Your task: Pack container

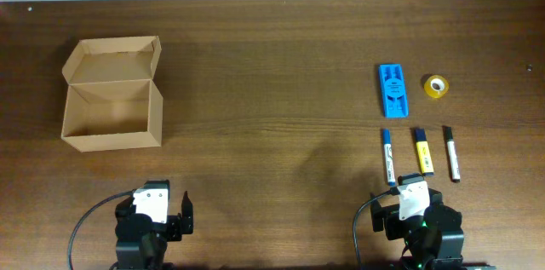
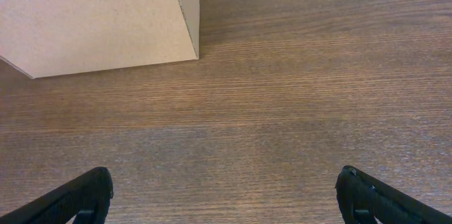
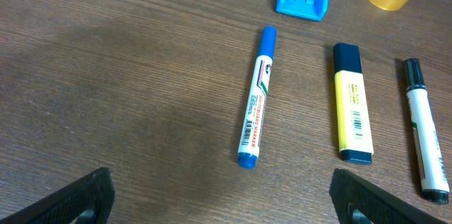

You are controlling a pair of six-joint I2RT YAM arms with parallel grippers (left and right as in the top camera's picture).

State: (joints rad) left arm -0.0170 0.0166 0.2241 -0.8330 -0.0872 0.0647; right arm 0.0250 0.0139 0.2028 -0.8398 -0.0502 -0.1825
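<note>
Cardboard container (image 1: 112,91): where does it sit?

"At about ten o'clock on the counter (image 1: 272,74), lid flap thrown back, nothing inside that I can see."

"And the hands?"

"The left hand (image 2: 226,196) is spread wide and holds nothing, with the box wall at its eleven o'clock. The right hand (image 3: 222,196) is just as wide and just as empty."

"So which step is this?"

"The very start, I'd judge: nothing packed, nothing picked."

"What comes next?"

"Probably the blue marker (image 3: 256,116), lying at the right hand's twelve o'clock. The yellow highlighter (image 3: 351,111) and black marker (image 3: 422,136) lie off at one and two o'clock. The fingers should straddle its barrel crosswise, close, lift, then carry it well across towards ten o'clock."
</note>
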